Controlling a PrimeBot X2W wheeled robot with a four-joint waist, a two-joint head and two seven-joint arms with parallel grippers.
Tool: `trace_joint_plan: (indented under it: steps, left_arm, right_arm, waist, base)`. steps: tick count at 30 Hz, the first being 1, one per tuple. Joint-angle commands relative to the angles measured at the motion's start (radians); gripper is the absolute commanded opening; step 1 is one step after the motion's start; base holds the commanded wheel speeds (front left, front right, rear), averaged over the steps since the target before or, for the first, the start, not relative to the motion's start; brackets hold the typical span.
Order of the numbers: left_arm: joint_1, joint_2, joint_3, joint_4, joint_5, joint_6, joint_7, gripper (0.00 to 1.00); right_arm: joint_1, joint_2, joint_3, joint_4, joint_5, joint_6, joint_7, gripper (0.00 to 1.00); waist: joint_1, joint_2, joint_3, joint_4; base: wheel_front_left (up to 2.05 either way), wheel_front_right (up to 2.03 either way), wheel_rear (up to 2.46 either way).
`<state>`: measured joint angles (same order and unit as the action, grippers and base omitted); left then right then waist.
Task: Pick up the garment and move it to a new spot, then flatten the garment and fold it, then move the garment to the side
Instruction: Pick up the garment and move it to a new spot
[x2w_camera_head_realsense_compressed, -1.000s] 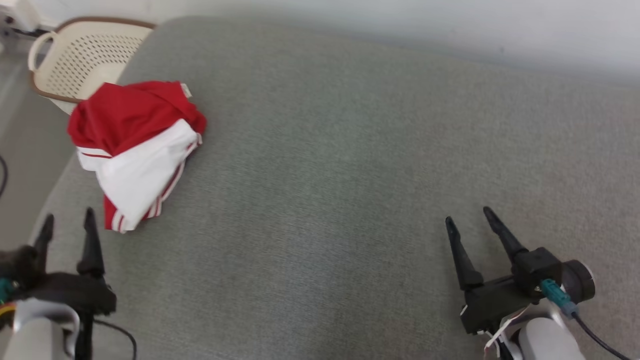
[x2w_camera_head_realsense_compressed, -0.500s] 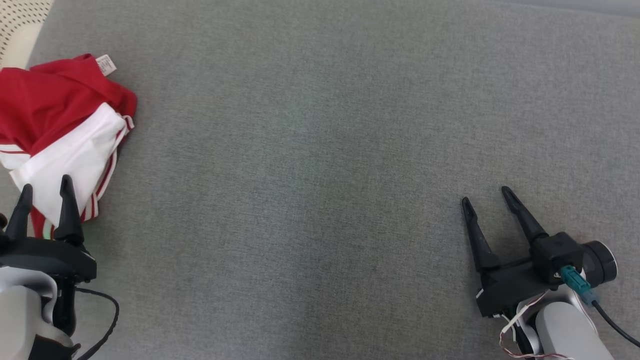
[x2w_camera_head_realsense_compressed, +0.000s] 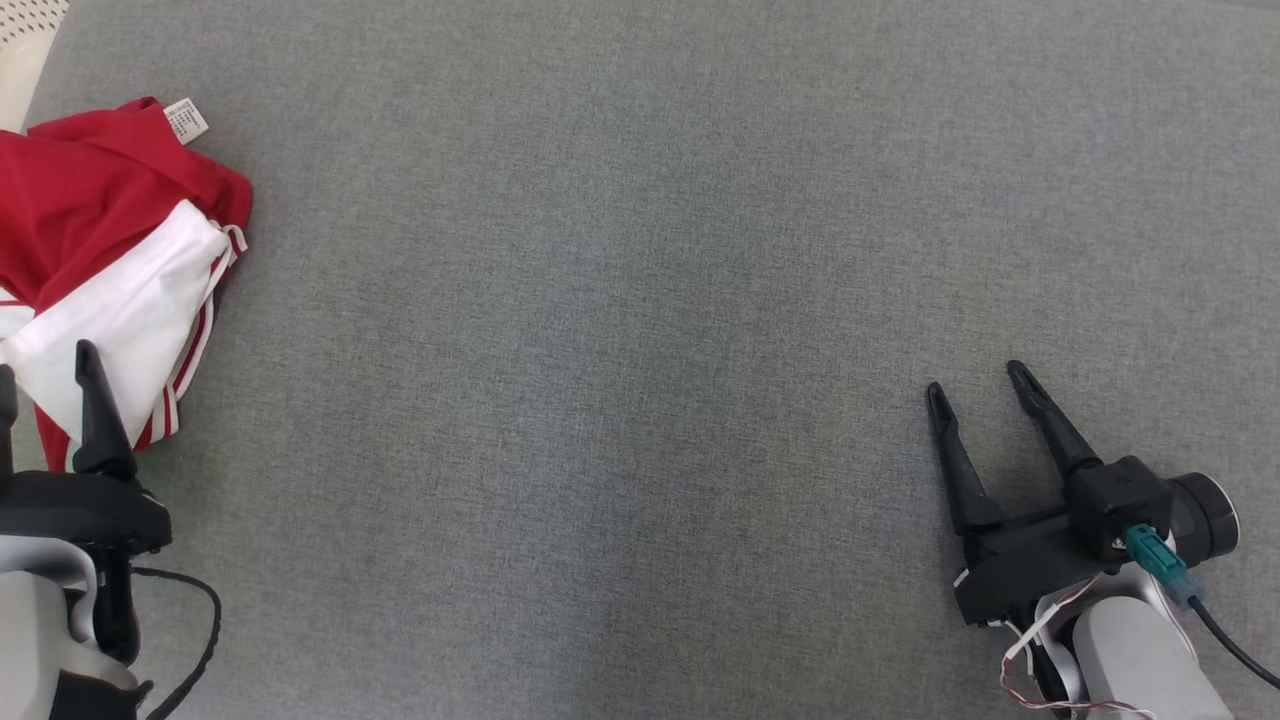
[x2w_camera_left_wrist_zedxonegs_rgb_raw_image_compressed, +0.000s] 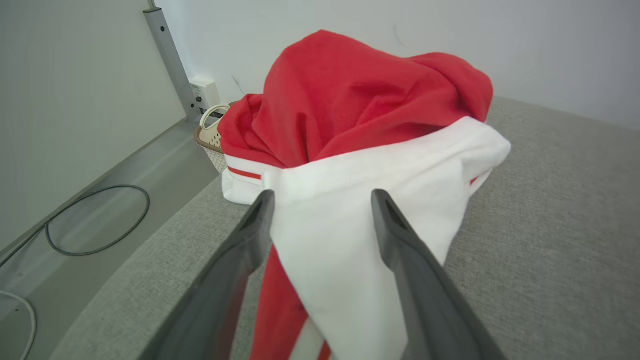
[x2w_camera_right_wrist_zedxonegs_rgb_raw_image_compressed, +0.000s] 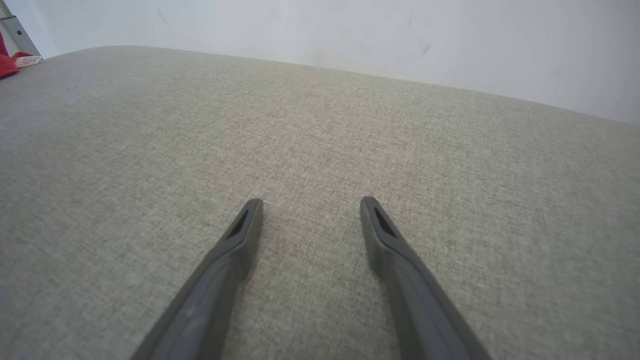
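Closing in on the garment w/ our left gripper: a sec ago its fingers were sitting short of the cloth's near edge, now they're straddling the white fold, spread wide, nothing pinched yet. The head cam is also dipping down, so most of the shift in that pic is the cam, not the things. We're reading this as the reach for the first pick-up being nearly done; next we're needing to nip the jaws on that white fold. The garment is lying bunched, red over white, at the far left edge of the grey cushion, label sticking up at the back. Our right gripper is hanging spread and idle, well apart on the right over bare cushion, same as before. The cream basket is sitting just behind the garment, off the cushion's corner; its inside is hidden, so we're not able to tell what's in it
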<state>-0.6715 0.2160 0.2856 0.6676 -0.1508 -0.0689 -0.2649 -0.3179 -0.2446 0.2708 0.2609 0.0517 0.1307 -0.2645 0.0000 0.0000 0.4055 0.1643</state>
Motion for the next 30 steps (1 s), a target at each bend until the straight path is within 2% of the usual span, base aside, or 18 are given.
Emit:
trace_joint_plan:
  steps: [1, 8, 13, 14, 16, 22, 27, 30]
  left_arm:
    - [0.01, 0.001, 0.011, 0.001, 0.005, 0.008, 0.0, 1.0]
    - [-0.008, -0.005, 0.056, 0.034, 0.012, 0.027, 0.0, 1.0]
    - [-0.034, -0.014, 0.071, 0.066, 0.0, 0.008, 0.0, 0.99]
    - [-0.033, -0.019, 0.071, 0.069, -0.007, -0.002, 0.0, 0.69]
    - [-0.038, -0.017, 0.071, 0.081, -0.014, -0.018, 0.0, 0.0]
    - [-0.054, -0.009, 0.067, 0.142, -0.025, -0.046, 0.0, 0.0]
    - [-0.048, -0.023, 0.037, 0.076, -0.011, -0.058, 0.0, 0.0]
    - [-0.033, -0.043, -0.014, 0.0, 0.004, -0.06, 0.0, 0.0]
  right_arm:
    - [0.01, 0.002, 0.005, 0.023, -0.002, 0.0, 0.002, 1.0]
    - [0.001, -0.003, 0.01, 0.028, 0.006, 0.0, 0.003, 1.0]
    - [0.007, -0.005, 0.0, 0.033, 0.01, 0.0, 0.003, 1.0]
    - [0.008, -0.004, -0.002, 0.033, 0.01, 0.0, 0.003, 1.0]
    - [0.008, -0.001, -0.004, 0.034, 0.01, 0.0, 0.003, 1.0]
    - [-0.009, 0.019, 0.005, 0.037, 0.014, 0.0, 0.003, 1.0]
    - [-0.012, 0.03, 0.005, 0.041, 0.023, 0.0, 0.002, 1.0]
    - [-0.004, 0.044, 0.002, 0.04, 0.03, 0.0, 0.002, 1.0]
  waist:
    - [0.0, 0.0, 0.002, -0.001]
    - [0.0, 0.0, 0.012, -0.019]
    - [0.0, 0.0, 0.016, -0.03]
    - [0.0, 0.0, 0.017, -0.03]
    - [0.0, 0.0, 0.017, -0.03]
    - [0.0, 0.0, 0.003, -0.037]
    - [0.0, 0.0, -0.023, -0.041]
    - [0.0, 0.0, -0.052, -0.047]
  base:
    - [0.0, 0.0, 0.0]
    - [0.0, 0.0, 0.0]
    - [0.0, 0.0, 0.0]
    - [0.0, 0.0, 0.0]
    - [0.0, 0.0, 0.0]
    - [0.0, 0.0, 0.0]
    - [0.0, 0.0, 0.0]
    - [0.0, 0.0, 0.0]
